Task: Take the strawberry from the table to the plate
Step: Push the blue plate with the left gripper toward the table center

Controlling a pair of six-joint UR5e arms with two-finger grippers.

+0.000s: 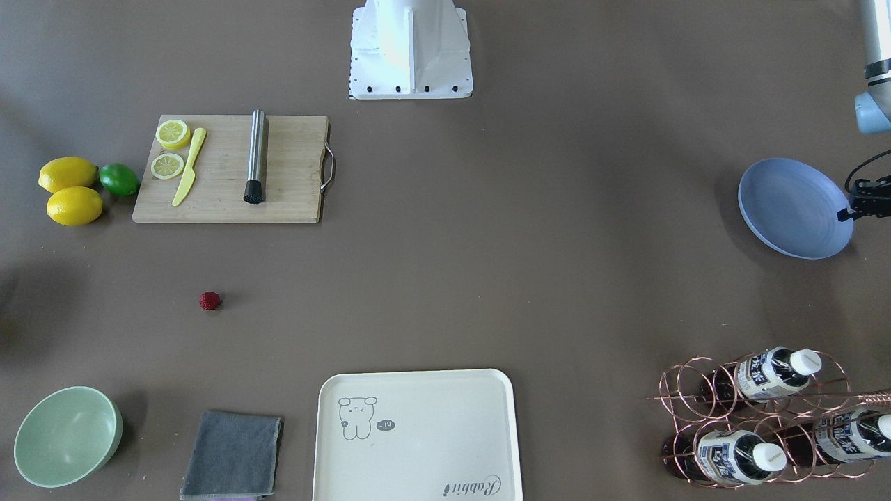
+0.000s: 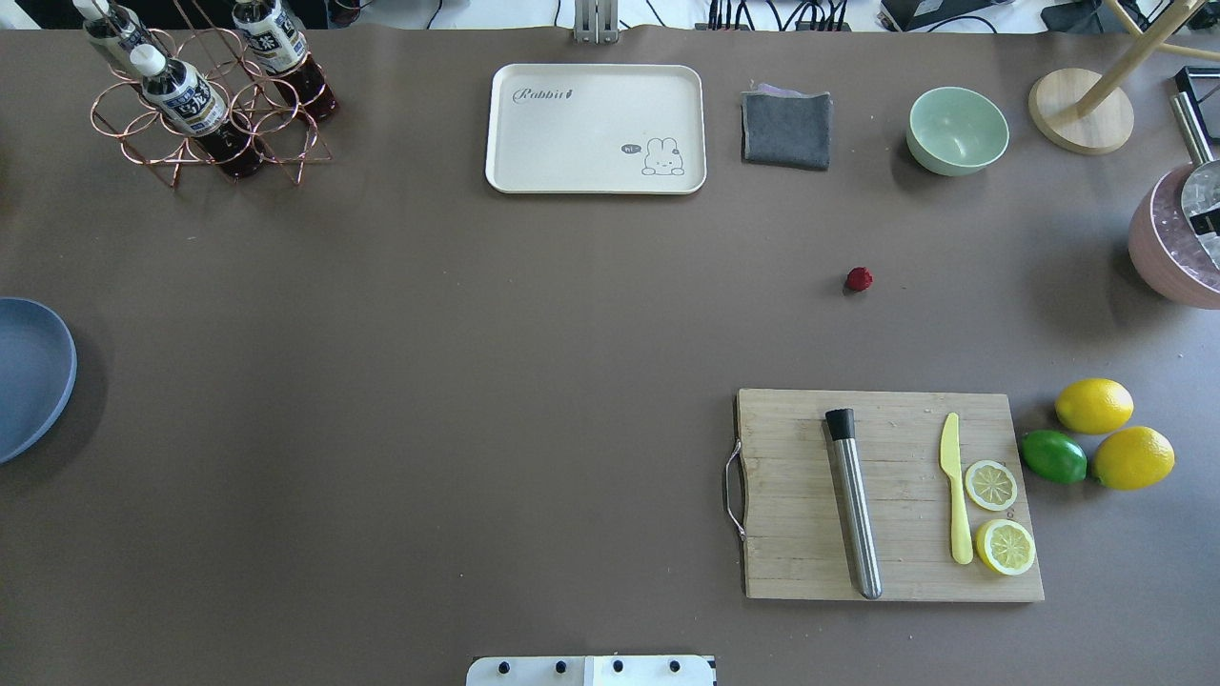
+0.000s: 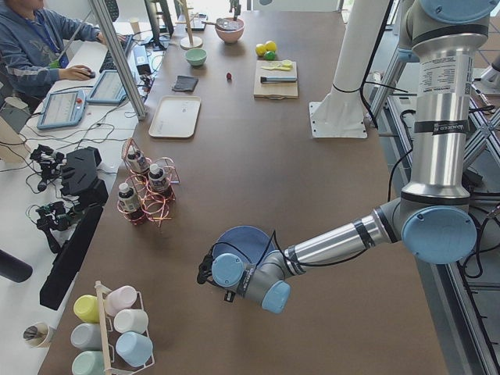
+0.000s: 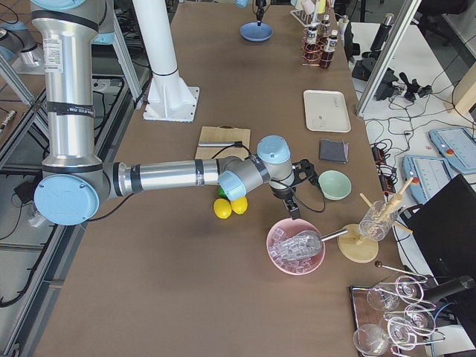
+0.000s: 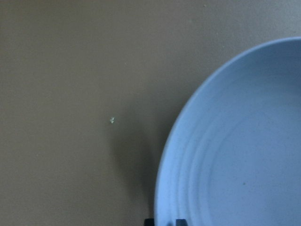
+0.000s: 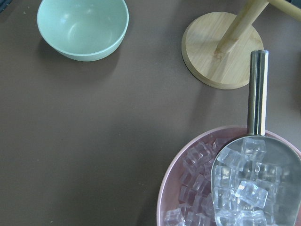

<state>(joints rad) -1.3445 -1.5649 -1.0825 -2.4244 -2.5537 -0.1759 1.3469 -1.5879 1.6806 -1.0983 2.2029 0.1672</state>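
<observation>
The strawberry (image 1: 209, 300) (image 2: 859, 278) is a tiny dark-red berry lying alone on the brown table (image 1: 487, 278), between the cutting board and the green bowl. At the table's far end on my left sits the blue plate (image 1: 790, 209) (image 2: 29, 372) (image 5: 235, 150), with nothing on it. My left gripper (image 1: 844, 213) (image 5: 164, 222) holds the plate's rim, tips closed on it. My right gripper (image 4: 296, 212) hovers near the pink ice bowl, far from the berry. It shows only in the exterior right view, so I cannot tell whether it is open or shut.
A cutting board (image 2: 886, 495) holds a muddler, a knife and lemon slices, with two lemons (image 2: 1093, 405) and a lime (image 2: 1053, 455) beside it. Green bowl (image 2: 957, 130), grey cloth (image 2: 786, 129), cream tray (image 2: 596, 129), bottle rack (image 2: 205, 105), ice bowl (image 6: 225, 179). A person (image 3: 39, 47) sits alongside.
</observation>
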